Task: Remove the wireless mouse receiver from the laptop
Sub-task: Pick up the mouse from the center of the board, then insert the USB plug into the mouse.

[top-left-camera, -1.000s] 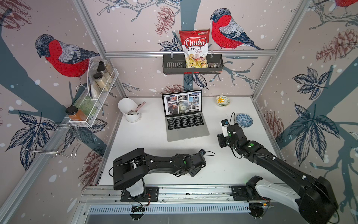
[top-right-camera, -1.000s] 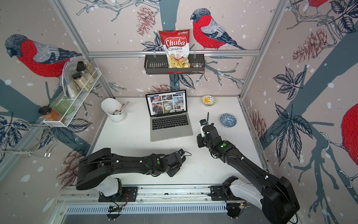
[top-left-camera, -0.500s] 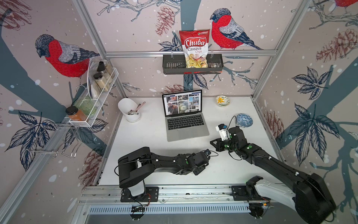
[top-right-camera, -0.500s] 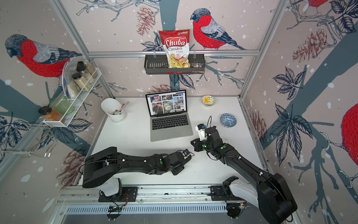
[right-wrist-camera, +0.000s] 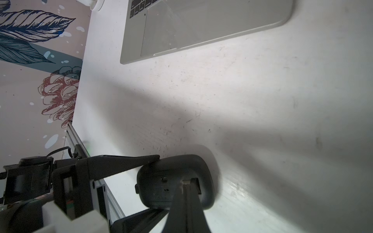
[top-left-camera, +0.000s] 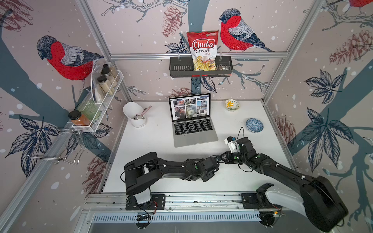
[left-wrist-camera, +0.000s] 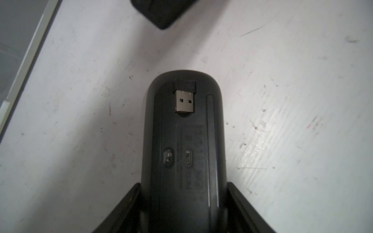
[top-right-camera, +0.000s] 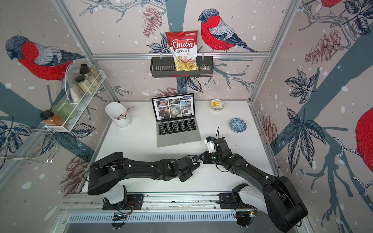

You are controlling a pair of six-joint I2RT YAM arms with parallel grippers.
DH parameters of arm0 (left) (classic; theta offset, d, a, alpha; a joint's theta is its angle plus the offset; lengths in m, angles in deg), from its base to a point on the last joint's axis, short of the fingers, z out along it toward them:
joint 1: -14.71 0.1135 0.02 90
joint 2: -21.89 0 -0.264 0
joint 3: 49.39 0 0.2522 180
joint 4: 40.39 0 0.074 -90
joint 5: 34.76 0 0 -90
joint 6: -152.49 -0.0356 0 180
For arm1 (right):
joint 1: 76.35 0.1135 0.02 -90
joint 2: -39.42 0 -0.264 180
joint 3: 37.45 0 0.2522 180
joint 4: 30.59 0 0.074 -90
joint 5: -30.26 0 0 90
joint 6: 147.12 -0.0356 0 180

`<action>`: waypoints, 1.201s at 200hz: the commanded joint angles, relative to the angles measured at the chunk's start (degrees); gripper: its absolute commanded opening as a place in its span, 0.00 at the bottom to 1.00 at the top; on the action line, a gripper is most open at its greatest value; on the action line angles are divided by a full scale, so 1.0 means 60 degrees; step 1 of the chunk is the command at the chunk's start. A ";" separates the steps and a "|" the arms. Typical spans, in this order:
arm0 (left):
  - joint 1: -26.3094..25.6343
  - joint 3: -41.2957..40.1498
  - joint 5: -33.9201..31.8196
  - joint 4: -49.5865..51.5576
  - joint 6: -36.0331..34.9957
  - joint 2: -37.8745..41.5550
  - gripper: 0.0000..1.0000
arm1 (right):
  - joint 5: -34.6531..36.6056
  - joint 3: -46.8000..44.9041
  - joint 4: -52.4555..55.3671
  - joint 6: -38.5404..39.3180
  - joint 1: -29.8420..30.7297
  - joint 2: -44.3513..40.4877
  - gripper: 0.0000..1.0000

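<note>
One slim silver-grey laptop [top-left-camera: 193,129], black keys, stands open; above it a glossy red bag [top-left-camera: 202,50] reads "Chuba Cassava Chips". Rightward, the left gripper [left-wrist-camera: 183,185] has its jaws clamped on one smooth black oval mouse [left-wrist-camera: 181,157], belly up, the wireless mouse receiver [left-wrist-camera: 185,96], metal plug with black cap, seated in its slot. The right gripper [right-wrist-camera: 186,182] has jaws pressed together beside it. Two round patterned bowls [top-left-camera: 254,125] beyond
</note>
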 commanded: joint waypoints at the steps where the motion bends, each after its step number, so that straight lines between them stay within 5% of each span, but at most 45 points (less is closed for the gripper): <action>1: 0.0061 -0.0063 0.0003 0.0561 -0.0186 -0.0077 0.65 | -0.0242 -0.0136 -0.0405 -0.0265 0.0047 -0.0119 0.00; 85: 0.0346 -0.0300 0.0013 0.0230 -0.0291 0.0167 0.64 | 0.0157 -0.0103 -0.0740 -0.0457 0.1059 0.0546 0.00; 240: 0.0350 -0.0402 0.0156 0.0073 -0.0277 0.0059 0.64 | 0.0377 0.0546 -0.1088 -0.0120 0.1064 0.1914 0.00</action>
